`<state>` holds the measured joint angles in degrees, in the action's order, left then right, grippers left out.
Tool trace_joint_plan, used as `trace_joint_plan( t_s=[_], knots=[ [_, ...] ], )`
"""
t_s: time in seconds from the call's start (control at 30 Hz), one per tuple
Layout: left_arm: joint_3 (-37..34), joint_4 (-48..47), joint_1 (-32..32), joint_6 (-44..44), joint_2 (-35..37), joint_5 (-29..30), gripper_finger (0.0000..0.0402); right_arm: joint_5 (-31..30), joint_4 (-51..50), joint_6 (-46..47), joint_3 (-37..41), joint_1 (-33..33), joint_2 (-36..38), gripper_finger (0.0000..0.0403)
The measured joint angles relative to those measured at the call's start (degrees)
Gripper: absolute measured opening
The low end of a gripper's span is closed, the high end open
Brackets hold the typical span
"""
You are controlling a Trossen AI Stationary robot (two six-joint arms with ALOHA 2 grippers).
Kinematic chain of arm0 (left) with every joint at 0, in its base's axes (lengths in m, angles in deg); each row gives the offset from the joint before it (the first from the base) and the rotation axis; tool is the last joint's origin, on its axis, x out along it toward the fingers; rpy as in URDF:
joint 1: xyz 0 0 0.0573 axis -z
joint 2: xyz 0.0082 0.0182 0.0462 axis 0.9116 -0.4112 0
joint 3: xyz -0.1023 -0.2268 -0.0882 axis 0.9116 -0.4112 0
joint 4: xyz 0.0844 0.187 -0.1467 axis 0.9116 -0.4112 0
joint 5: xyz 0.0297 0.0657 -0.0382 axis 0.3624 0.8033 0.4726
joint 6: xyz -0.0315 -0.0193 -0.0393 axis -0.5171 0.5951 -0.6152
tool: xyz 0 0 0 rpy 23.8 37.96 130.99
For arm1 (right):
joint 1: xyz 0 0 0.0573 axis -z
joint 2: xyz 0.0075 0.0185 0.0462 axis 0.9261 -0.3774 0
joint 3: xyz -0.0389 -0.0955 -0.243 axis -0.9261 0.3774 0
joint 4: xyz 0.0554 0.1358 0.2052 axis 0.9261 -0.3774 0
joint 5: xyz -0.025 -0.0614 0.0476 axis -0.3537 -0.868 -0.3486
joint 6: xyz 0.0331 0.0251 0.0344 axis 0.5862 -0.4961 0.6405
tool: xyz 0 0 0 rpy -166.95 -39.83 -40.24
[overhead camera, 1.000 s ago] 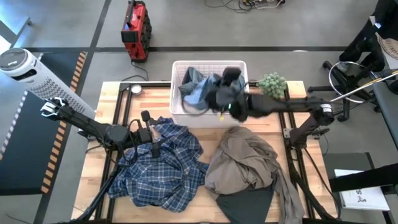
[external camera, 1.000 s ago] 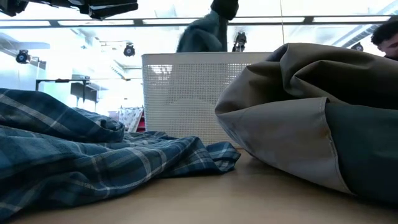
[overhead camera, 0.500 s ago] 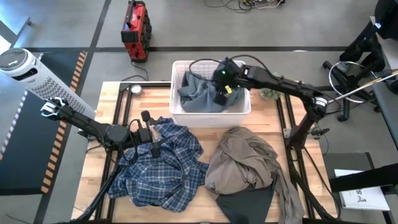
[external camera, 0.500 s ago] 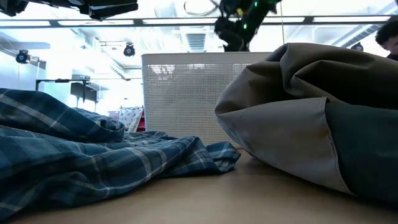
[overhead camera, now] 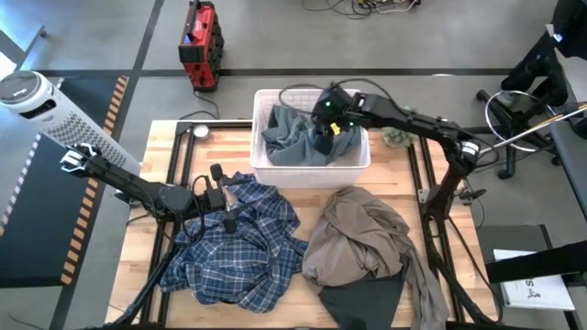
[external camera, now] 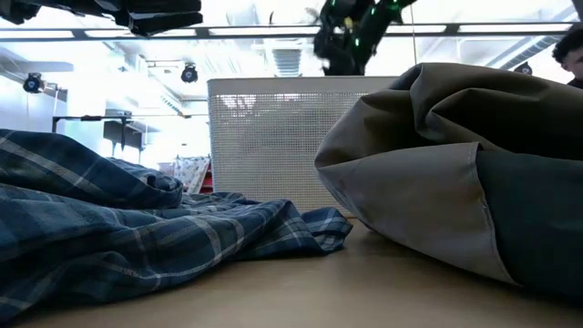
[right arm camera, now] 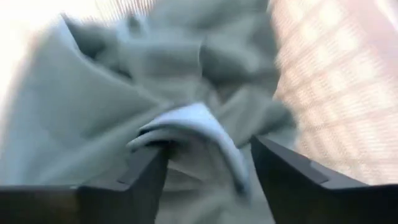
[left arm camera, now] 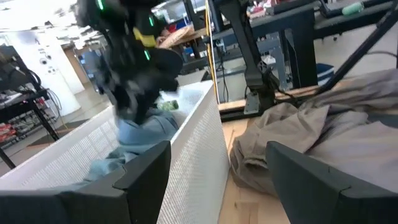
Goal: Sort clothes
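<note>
Just beneath right gripper (overhead camera: 326,137), grey-blue shirt (overhead camera: 292,139)

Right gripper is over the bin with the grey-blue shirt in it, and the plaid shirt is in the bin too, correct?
Not quite. The plaid shirt lies on the table, in front of the bin, as the high view shows. The right gripper is over the bin, above the grey-blue shirt.

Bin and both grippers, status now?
Right gripper open over grey-blue shirt in bin. Left gripper open above plaid shirt. Taupe garment on table. Nothing blocking.
</note>
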<state>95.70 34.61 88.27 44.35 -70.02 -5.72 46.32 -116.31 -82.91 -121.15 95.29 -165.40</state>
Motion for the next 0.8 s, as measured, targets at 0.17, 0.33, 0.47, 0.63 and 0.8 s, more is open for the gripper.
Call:
trace_joint_plan(
  t_s=[0.17,0.33,0.47,0.63,0.8],
  knots=[
    [0.0,0.11,-0.04,-0.08,-1.61,0.0,0.0252,4.99,1.46,-2.98,-4.98,-0.09,2.33,0.0251],
    [0.02,1.4,-0.05,-0.13,-2.72,0.02,0.0252,12.65,2.66,-5.76,-7.11,-0.27,2.3,0.0214],
    [0.02,2.09,-0.05,-0.57,-2.82,0.02,0.0252,13.06,2.69,-8.97,-6.47,-0.2,-0.03,0.0133],
    [0.02,1.94,-0.05,-0.73,-2.74,0.04,0.0244,16.11,2.35,-13.76,-5.66,0.04,-5.68,0.0016],
    [0.02,1.87,-0.05,-0.73,-2.74,0.04,0.0221,18.01,2.02,-16.45,-5.62,1.1,-11.93,0.0016]
  ],
)
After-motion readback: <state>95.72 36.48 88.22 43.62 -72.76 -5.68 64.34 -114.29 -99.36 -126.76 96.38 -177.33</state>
